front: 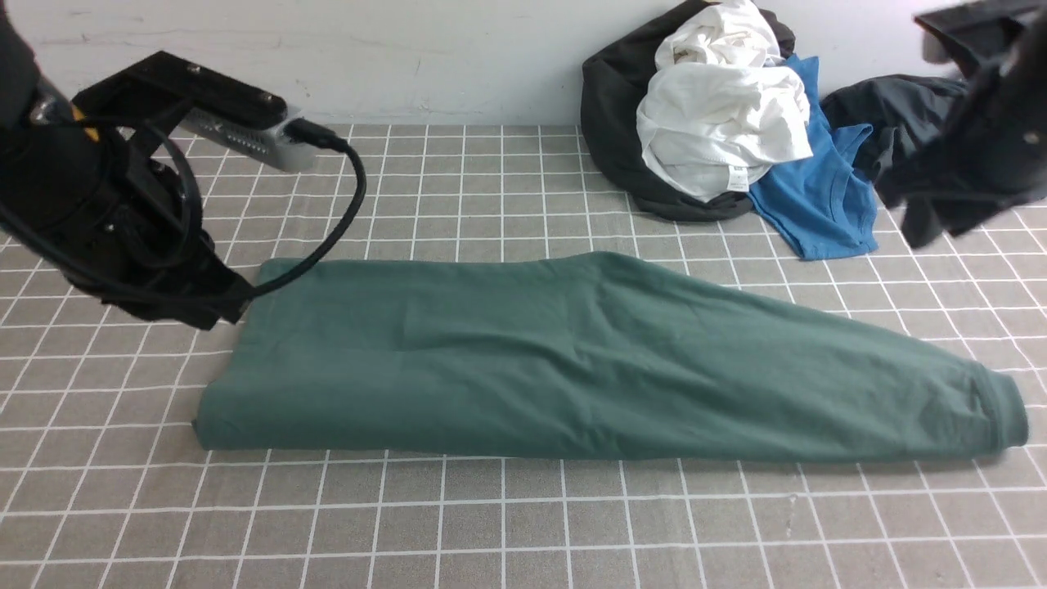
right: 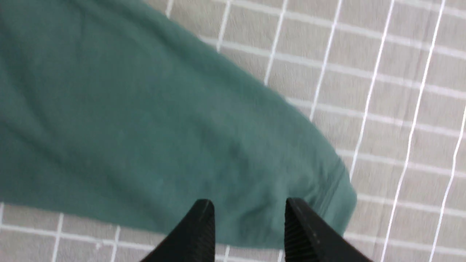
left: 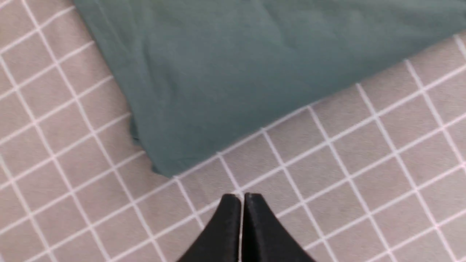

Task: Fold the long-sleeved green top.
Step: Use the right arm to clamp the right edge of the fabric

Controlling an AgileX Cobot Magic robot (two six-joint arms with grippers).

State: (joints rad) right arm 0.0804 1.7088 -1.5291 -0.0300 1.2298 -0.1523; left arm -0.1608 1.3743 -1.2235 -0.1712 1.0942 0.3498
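The green long-sleeved top [front: 572,360] lies folded lengthwise into a long band across the checked cloth, its cuffed sleeve end [front: 1002,409] at the right. Its neck, label and print are hidden. My left gripper [left: 241,196] is shut and empty, just off the top's near-left corner; in the front view it shows only as a dark arm [front: 188,303] at the left. My right gripper [right: 249,205] is open and empty, above the sleeve near the cuff [right: 335,189]. In the front view it is a blurred dark shape [front: 965,172] high at the right.
A pile of clothes lies at the back right: a white garment [front: 720,123] on a dark charcoal one [front: 622,106], a bright blue T-shirt [front: 826,196], and another dark garment [front: 891,114]. The white wall runs behind.
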